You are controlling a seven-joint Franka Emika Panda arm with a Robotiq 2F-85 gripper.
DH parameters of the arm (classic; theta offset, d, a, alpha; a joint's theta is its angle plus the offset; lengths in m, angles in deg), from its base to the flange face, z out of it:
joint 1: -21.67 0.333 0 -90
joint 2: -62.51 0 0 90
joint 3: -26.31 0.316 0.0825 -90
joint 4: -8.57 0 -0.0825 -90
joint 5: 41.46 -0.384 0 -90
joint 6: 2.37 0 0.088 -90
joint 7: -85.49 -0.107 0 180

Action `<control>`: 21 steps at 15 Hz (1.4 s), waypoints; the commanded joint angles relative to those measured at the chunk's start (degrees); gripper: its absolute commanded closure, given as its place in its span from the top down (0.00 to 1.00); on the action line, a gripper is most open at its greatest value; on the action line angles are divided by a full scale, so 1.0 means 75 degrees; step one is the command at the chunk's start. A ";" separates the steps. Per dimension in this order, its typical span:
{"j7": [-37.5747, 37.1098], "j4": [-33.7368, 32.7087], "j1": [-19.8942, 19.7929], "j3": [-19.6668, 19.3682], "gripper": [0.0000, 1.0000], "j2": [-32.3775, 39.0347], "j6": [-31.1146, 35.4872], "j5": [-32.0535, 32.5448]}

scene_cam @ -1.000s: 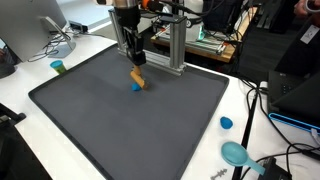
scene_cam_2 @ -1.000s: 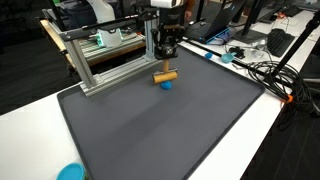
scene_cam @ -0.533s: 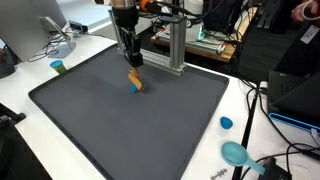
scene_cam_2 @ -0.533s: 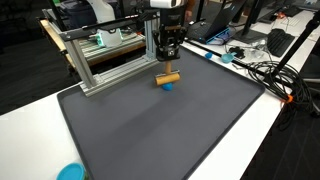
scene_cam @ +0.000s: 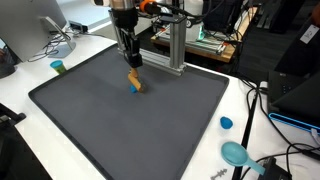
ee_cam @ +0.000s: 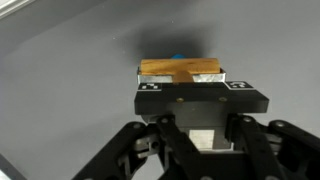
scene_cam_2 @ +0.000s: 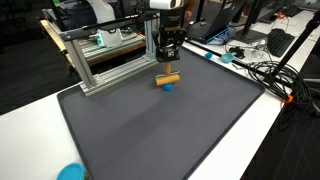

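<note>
One wooden tool with a handle is held above a small blue piece (scene_cam_2: 167,86) on the dark mat (scene_cam_2: 150,130), a little above the middle of the frame in both exterior views. Directly over it hangs the gripper (scene_cam_2: 167,58), pointing straight down, its jaws closed on the handle. The wrist view shows the tool at upper centre, just past the black fingertips, with a sliver of blue behind it. An aluminium frame (scene_cam_2: 100,60) stands at the mat's upper left edge, and a blue cap (scene_cam: 226,123) lies on the white table (scene_cam: 243,100) at lower left.
</note>
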 commanded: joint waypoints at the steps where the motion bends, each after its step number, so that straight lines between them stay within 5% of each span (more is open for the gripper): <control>1: 0.0205 -0.0073 0.0076 -0.0044 0.22 0.0189 -0.0098 -0.0210; 21: -0.0019 -0.0517 0.0095 -0.0142 0.22 0.1181 0.0713 -0.0327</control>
